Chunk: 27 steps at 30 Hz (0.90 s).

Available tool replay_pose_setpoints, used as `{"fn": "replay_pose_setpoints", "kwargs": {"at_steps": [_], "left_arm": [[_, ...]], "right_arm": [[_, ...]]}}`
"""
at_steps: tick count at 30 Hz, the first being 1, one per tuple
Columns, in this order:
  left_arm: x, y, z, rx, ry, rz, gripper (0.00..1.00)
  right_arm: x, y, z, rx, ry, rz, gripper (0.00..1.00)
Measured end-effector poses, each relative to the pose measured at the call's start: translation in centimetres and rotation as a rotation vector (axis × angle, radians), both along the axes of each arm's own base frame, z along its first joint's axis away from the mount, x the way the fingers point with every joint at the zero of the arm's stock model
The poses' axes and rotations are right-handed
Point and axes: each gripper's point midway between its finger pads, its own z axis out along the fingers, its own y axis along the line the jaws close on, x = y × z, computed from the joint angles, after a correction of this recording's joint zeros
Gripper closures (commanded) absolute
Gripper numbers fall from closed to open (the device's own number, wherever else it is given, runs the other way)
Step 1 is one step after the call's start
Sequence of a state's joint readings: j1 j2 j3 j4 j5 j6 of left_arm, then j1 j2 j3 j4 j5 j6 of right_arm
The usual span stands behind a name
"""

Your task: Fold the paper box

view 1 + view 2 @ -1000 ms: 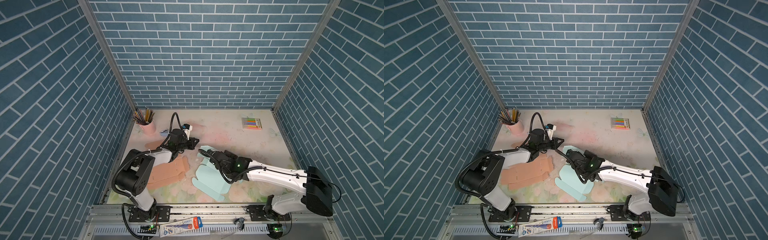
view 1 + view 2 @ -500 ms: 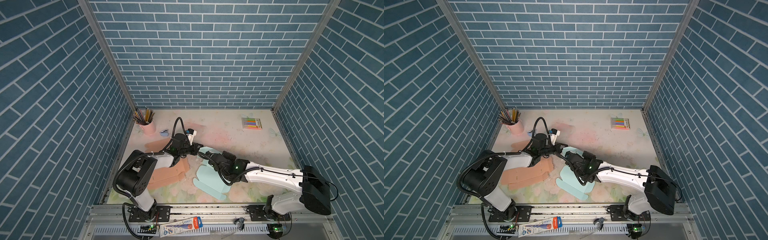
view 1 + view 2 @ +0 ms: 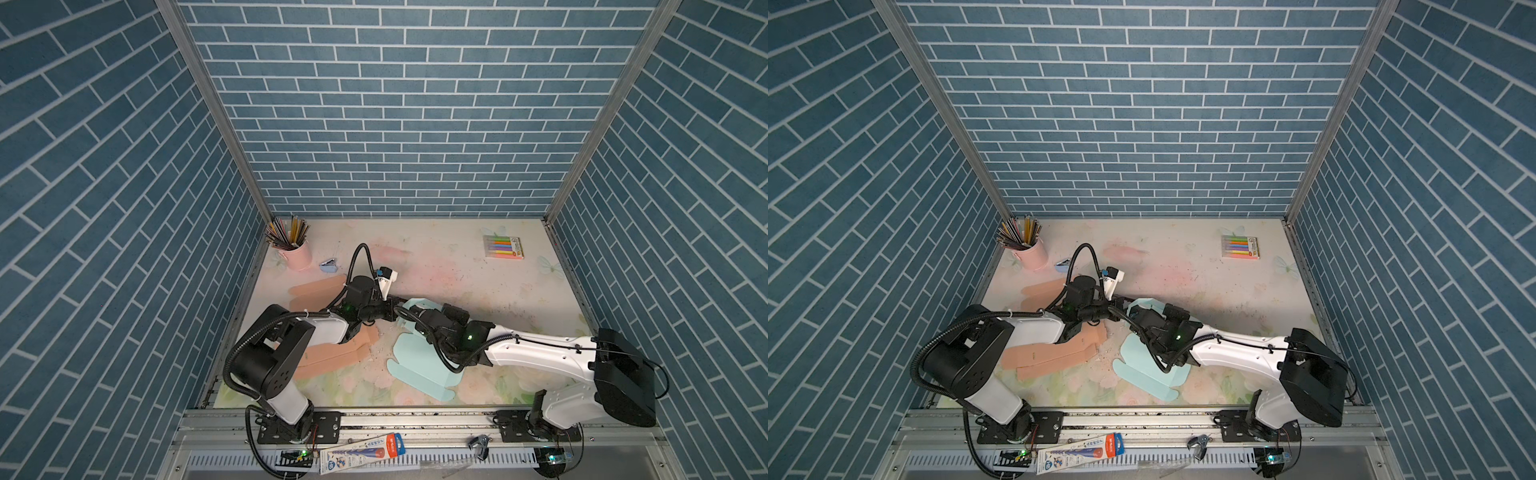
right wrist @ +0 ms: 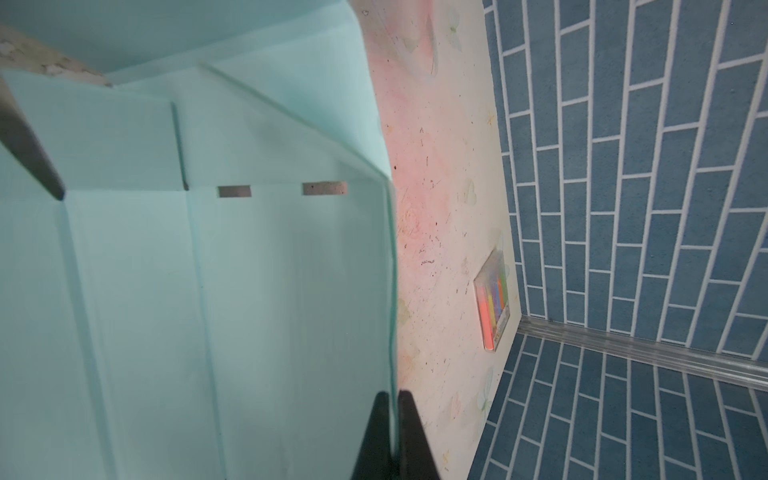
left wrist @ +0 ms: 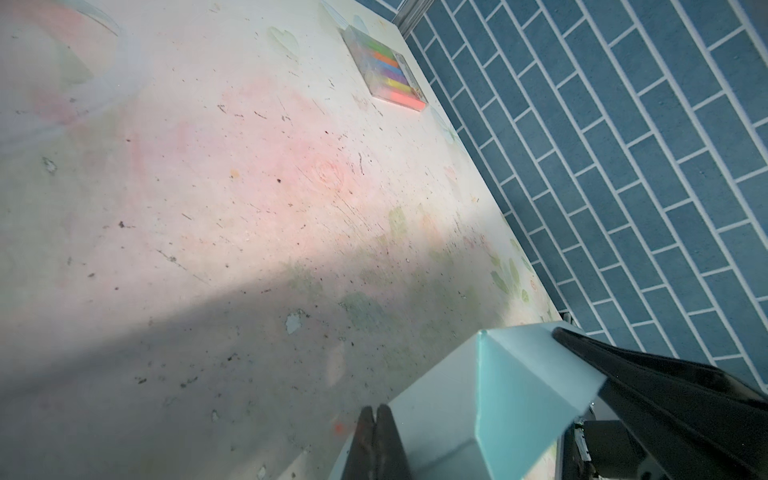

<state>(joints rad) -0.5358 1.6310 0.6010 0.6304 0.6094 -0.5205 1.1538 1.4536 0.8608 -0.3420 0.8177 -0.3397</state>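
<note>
The paper box (image 3: 419, 365) is a pale teal cut-out lying partly flat near the table's front, also seen in a top view (image 3: 1142, 365). Its far end is lifted into an upright wall (image 4: 291, 270). My right gripper (image 4: 392, 397) is shut on the thin edge of that wall, and shows in both top views (image 3: 415, 318) (image 3: 1138, 320). My left gripper (image 5: 376, 411) is shut with nothing between its fingers. Its tips rest against the raised teal panel (image 5: 498, 395), near a crease. In both top views the left gripper (image 3: 395, 311) (image 3: 1121, 309) meets the right one at the box's far end.
Salmon paper cut-outs (image 3: 328, 357) lie under the left arm. A pink cup of pencils (image 3: 295, 253) and a small blue object (image 3: 329, 265) stand at the back left. A pack of coloured markers (image 3: 503, 247) lies at the back right. Brick walls close three sides.
The left gripper has swung right and toward the front, reaching the teal box's far end. The right gripper has barely moved, still holding the box's edge.
</note>
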Motion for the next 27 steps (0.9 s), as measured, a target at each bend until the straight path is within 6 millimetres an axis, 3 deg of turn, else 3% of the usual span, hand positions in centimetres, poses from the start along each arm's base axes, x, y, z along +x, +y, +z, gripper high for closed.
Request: {"fn": "replay_pose_setpoints", "kwargs": {"at_steps": [12, 27], "left_arm": [[-1.2, -0.3, 0.0, -0.016, -0.006, -0.021, 1.0], [-3.8, -0.1, -1.3, -0.022, 0.006, -0.047, 1.0]], "right_arm": [[0.0, -0.1, -2.1, -0.058, -0.007, 0.015, 1.0], [-0.8, 0.4, -1.8, -0.108, -0.102, 0.06, 1.0]]}}
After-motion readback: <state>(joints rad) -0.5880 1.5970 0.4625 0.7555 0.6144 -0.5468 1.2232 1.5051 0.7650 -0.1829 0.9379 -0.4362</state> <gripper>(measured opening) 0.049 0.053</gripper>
